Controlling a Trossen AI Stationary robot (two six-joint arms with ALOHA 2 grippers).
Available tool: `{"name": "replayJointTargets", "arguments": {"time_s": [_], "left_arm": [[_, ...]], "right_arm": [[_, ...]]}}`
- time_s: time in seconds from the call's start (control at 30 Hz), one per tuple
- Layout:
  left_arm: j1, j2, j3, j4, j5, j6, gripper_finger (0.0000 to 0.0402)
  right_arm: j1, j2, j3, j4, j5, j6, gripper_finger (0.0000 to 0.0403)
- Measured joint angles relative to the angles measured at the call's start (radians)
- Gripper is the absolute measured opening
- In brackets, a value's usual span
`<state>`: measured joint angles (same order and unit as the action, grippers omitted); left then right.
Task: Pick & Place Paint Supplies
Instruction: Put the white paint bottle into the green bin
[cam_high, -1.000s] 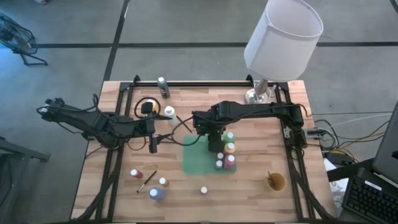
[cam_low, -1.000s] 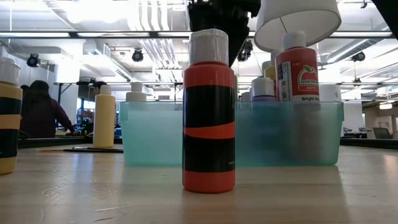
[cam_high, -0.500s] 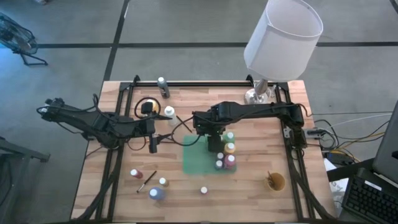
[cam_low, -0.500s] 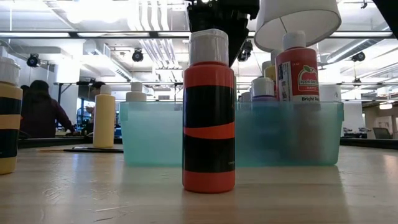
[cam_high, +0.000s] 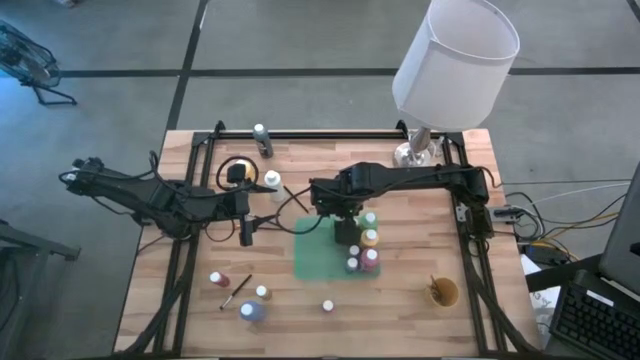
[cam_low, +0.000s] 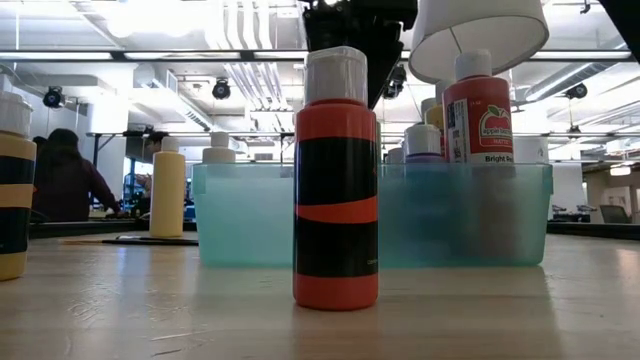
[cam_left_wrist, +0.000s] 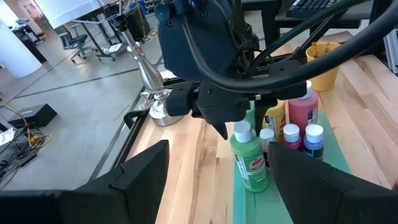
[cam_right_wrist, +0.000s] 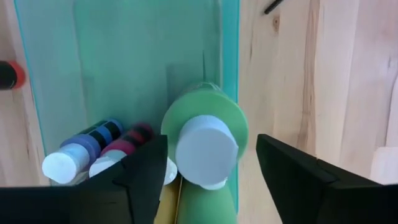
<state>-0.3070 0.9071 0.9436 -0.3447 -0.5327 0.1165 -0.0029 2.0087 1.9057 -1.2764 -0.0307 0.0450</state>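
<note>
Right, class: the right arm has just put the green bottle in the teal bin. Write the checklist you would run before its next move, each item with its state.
1. Green bottle standing upright in the teal bin: ok.
2. Right gripper fingers clear of the bottle on both sides: ok.
3. Bottle fully released: cannot tell; the cap sits directly between the fingers.
4. Neighbouring bottles in the bin upright: ok.
5. Left gripper open and parked clear of the bin: ok.
6. Supplies left on the table, such as the red bottle: not ok.
</note>
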Motion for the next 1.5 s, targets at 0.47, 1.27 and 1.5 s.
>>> {"name": "replayJointTargets", "arguments": {"time_s": [0.47, 1.27, 1.5], "left_arm": [[0.000, 0.000, 0.000, 0.000, 0.000, 0.000, 0.0278], [0.004, 0.017, 0.000, 0.027, -0.009, 0.032, 0.0278], [0.028, 0.025, 0.008, -0.032, -0.139, -0.010, 0.0277]], "right_arm": [[0.000, -0.072, 0.094, -0.046, 0.005, 0.027, 0.0257], [-0.006, -0.357, 0.143, -0.057, 0.268, -0.015, 0.0172], [-0.006, -0.357, 0.143, -0.058, 0.269, -0.024, 0.0152]]}}
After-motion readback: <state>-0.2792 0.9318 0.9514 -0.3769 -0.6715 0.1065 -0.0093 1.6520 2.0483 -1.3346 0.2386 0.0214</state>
